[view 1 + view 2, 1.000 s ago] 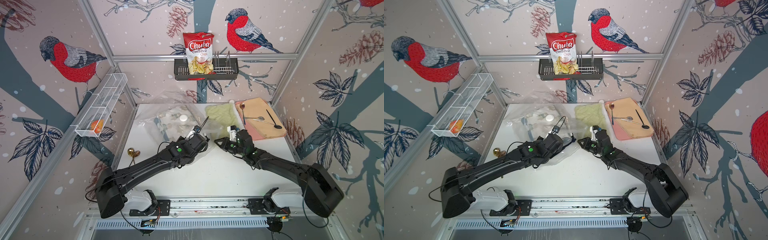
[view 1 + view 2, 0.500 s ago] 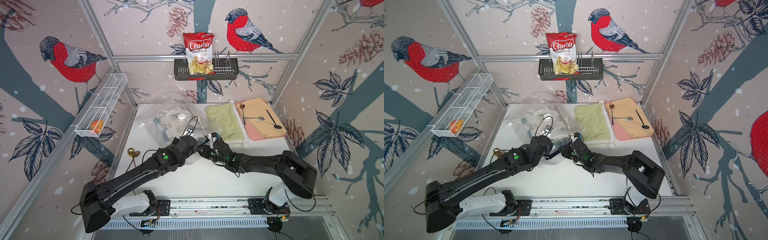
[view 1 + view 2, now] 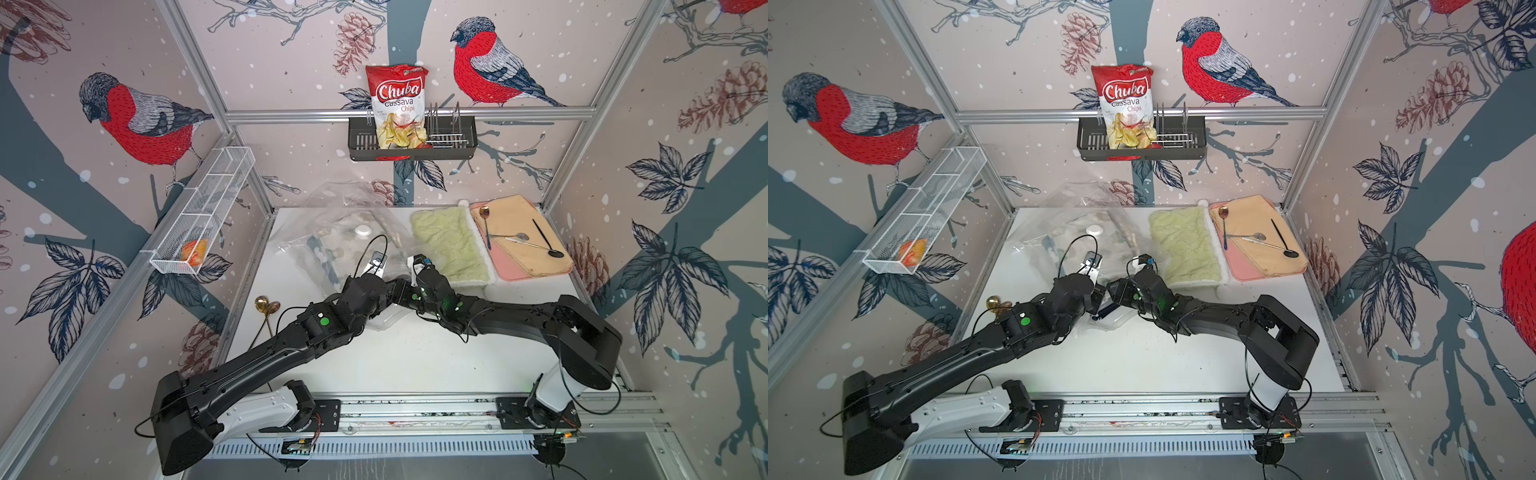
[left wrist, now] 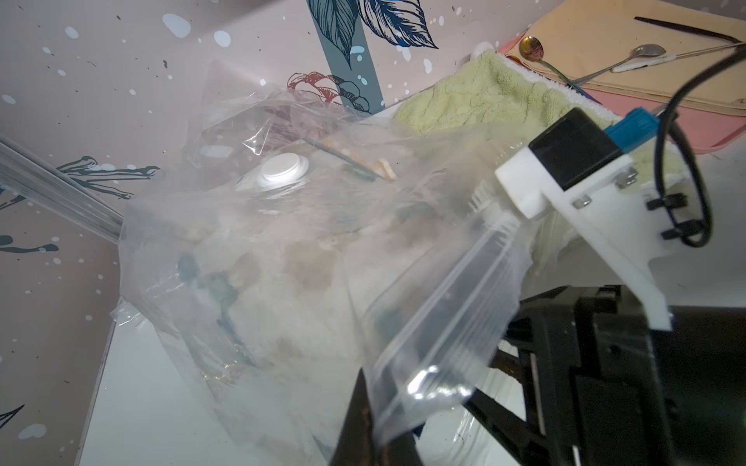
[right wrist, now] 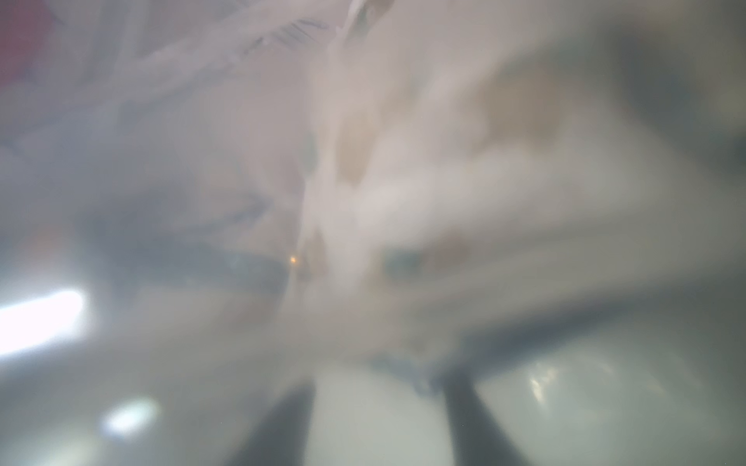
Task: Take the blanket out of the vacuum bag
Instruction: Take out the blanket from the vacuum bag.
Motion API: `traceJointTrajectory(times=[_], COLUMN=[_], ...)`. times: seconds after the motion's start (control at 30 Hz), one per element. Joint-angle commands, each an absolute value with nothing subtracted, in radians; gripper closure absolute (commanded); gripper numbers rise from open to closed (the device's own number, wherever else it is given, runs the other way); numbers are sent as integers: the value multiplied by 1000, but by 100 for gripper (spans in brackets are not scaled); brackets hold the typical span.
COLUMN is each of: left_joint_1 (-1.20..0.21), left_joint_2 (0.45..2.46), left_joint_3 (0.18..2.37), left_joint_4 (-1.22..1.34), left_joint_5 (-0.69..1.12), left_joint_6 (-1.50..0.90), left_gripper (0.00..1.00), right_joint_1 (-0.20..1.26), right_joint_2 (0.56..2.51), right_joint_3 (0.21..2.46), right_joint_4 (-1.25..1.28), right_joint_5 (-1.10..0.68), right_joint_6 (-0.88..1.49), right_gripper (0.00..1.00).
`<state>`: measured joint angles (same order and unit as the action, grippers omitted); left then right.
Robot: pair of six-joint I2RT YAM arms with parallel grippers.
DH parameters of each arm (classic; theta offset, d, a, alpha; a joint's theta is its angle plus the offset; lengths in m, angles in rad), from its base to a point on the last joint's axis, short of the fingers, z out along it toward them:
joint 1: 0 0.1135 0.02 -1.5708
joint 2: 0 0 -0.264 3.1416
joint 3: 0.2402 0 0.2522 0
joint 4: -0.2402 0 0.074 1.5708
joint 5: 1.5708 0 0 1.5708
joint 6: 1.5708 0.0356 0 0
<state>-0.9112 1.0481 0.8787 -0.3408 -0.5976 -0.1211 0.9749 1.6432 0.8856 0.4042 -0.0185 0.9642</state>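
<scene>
**Bimanual cell.** Clock directions are read on the table (image 3: 415,357) as the top views show it, with 12 o'clock at the rear wall.

- **Bag:** The vacuum bag (image 3: 332,232), clear and crinkled, is lying across the table's 11 to 12 o'clock area. Its rear part is rising against the wall, and its round white valve cap (image 3: 362,231) is facing upward.
- **Blanket:** The blanket (image 3: 451,245), whitish with brown and blue-grey patches, is inside the bag. Another cloth, pale green and fluffy with a white edge, is lying flat at the bag's 3 o'clock side, around 1 o'clock on the table. In the left wrist view the plastic is overlapping the green cloth's near edge.
- **Left arm:** The left gripper (image 4: 379,437) is reaching to the bag's 5 o'clock corner, near the table's centre. It is clamping together on the bag's ribbed zip strip (image 4: 444,306), which is running up from between its fingers.
- **Right arm:** The right gripper (image 5: 379,383) is facing the left one from 3 o'clock, just beside the same corner. Its two fingers are standing apart in the right wrist view, where heavy blur is hiding what lies between them.
- **Surroundings:** A peach mat (image 3: 511,212) carrying spoons (image 3: 522,237) is sitting at 2 o'clock, just beside the green cloth's 3 o'clock edge.
</scene>
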Motion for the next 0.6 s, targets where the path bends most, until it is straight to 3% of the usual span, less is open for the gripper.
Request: traceJointTrajectory(times=[0.0, 0.07, 0.13, 0.17, 0.2, 0.3, 0.57], left_joint_1=[-897, -889, -884, -881, -878, -874, -863], left_joint_2=[1034, 1030, 1026, 1026, 1026, 1031, 1027], left_joint_3=[869, 867, 863, 862, 862, 861, 858], left_joint_4=[-273, -271, -266, -262, -262, -259, -250], left_joint_5=[-575, -571, -568, -563, -559, -549, -543], left_joint_6=[-103, -103, -100, -100, -101, -98, -100], left_gripper=[100, 100, 100, 100, 100, 100, 100], right_joint_1=[967, 950, 934, 941, 959, 995, 1007], right_joint_2=[1621, 1596, 1563, 1550, 1555, 1596, 1604], right_joint_3=[879, 842, 796, 796, 834, 939, 868], right_joint_4=[263, 276, 315, 303, 230, 56, 267], right_joint_5=[61, 59, 58, 102, 173, 282, 32], right_joint_6=[866, 848, 805, 762, 721, 639, 705], right_gripper=[48, 56, 76, 92, 100, 100, 98])
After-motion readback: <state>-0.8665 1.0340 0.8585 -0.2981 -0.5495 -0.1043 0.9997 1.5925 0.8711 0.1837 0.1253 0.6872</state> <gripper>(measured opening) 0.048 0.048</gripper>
